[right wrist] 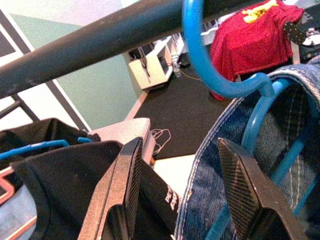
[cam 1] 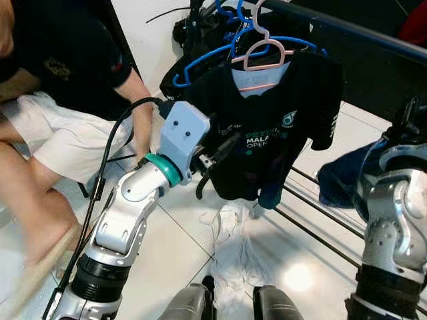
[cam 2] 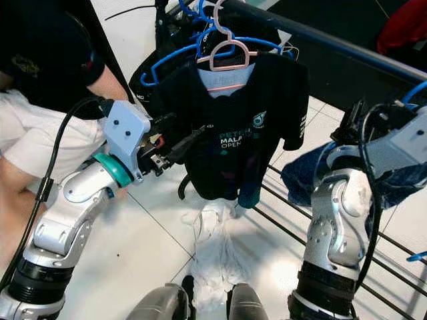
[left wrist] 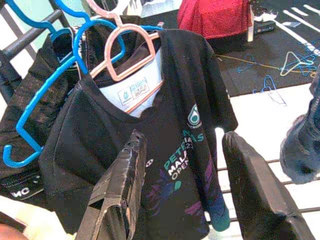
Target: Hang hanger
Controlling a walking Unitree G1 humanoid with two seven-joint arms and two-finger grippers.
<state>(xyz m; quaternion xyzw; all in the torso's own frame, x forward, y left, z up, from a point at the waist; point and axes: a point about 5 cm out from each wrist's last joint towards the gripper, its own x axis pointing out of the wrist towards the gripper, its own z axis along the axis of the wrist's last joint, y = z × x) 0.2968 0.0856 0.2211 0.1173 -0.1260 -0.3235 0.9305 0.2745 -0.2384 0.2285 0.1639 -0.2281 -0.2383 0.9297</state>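
Black tee [cam 1: 270, 127] is hanging on a pink hanger [cam 1: 261, 55] whose hook is sitting over the dark rail [cam 1: 347, 30], w/ blue hangers [cam 1: 213, 57] and more dark clothes bunched just beside it on the robot's left. L gripper [cam 1: 215, 161] is reaching toward the tee front at chest height, fingers [left wrist: 125, 180] standing wide apart and gripping nothing; through the gap the L wrist cam is showing the tee's printed logo. Can't tell whether the tips are touching the cloth.

R gripper [right wrist: 177, 190] is up close under the rail [right wrist: 100, 37], fingers wide, empty. A blue hanger hook [right wrist: 200, 55] is looping over the rail right ahead of it, carrying a denim garment [right wrist: 215, 170] that is lying betw/ and beside the R fingers. In the head views that denim [cam 1: 340, 177] is hanging well to the right of the tee, near the R arm.

White cloth [cam 1: 233, 253] is lying crumpled on the tile floor [cam 1: 167, 247] below the tee. A person [cam 1: 60, 100] in white shorts is sitting at left, one hand [cam 1: 142, 137] down near the L wrist.
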